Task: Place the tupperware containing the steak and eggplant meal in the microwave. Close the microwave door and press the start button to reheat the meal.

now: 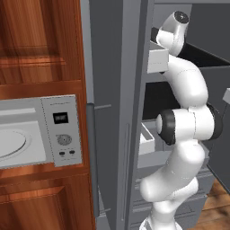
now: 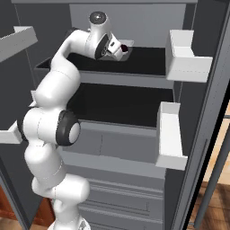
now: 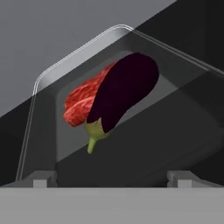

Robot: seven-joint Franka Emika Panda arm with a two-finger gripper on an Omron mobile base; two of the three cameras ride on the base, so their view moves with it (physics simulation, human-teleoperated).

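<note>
In the hand view the tupperware [image 3: 48, 131], a shallow clear-grey tray with rounded corners, lies close ahead on a dark fridge shelf. Inside it the dark purple eggplant [image 3: 124, 89] rests partly over the red steak [image 3: 81, 103]. My gripper [image 3: 112, 177] is open, its fingertips [image 3: 43, 177] standing at the tray's near rim with nothing between them. In the right base view the gripper [image 2: 120, 48] reaches onto the top shelf beside the tupperware [image 2: 128, 54]. The microwave [image 1: 63, 130] sits built into the wooden cabinets at the left, its door [image 1: 20, 143] open.
The fridge stands open, with white door bins [image 2: 182, 56] on the right and another [image 2: 18, 38] on the left. A second dark shelf [image 2: 121, 105] and grey drawers [image 2: 117, 193] lie below. Wooden cabinet fronts [image 1: 40, 40] surround the microwave.
</note>
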